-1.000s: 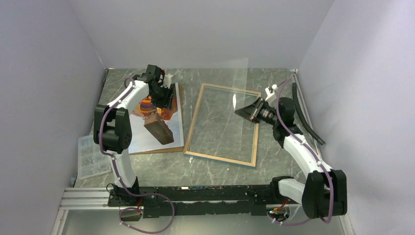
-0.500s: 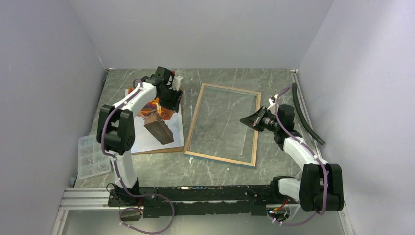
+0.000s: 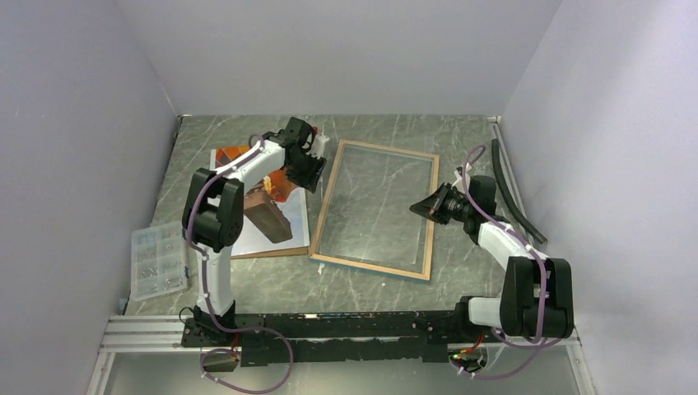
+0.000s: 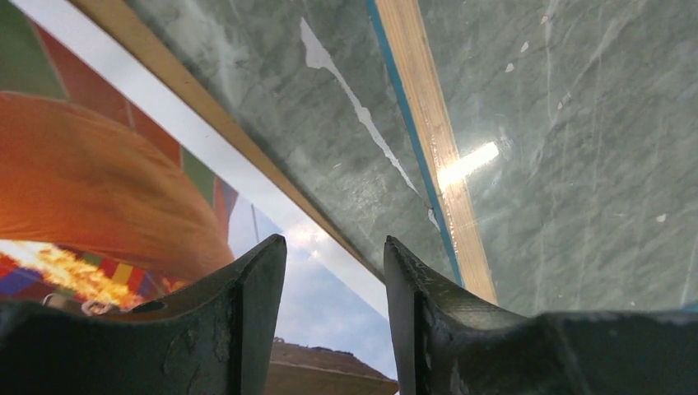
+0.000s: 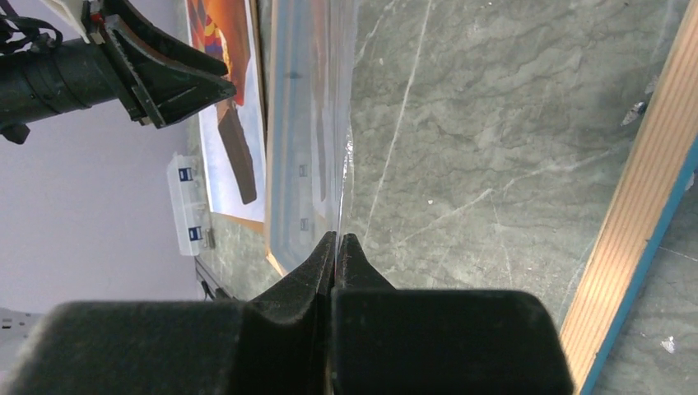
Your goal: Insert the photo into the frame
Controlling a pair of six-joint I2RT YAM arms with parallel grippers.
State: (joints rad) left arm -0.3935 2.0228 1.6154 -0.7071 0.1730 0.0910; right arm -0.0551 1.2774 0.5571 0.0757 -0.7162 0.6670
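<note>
The photo (image 3: 295, 216), a hot air balloon print, lies face up at the left on a brown panel. The frame (image 3: 329, 202), with light wood back edges, lies face down in the middle of the table. My left gripper (image 3: 309, 169) is open and empty. It hovers over the photo's right edge (image 4: 272, 239), next to the frame's left rail (image 4: 428, 123). My right gripper (image 3: 418, 207) is shut on the edge of a clear pane (image 5: 309, 123), low over the frame's right side. The frame's right rail (image 5: 650, 214) shows beside it.
The brown hardboard backing panel (image 3: 263, 253) lies under the photo. A clear box of small parts (image 3: 156, 259) sits at the front left. A black strip (image 3: 514, 189) lies along the right wall. An aluminium rail (image 3: 148, 333) runs along the near edge.
My left gripper has moved right, from over the balloon to the photo's right edge. My right gripper has lowered the raised clear pane down towards the frame.
</note>
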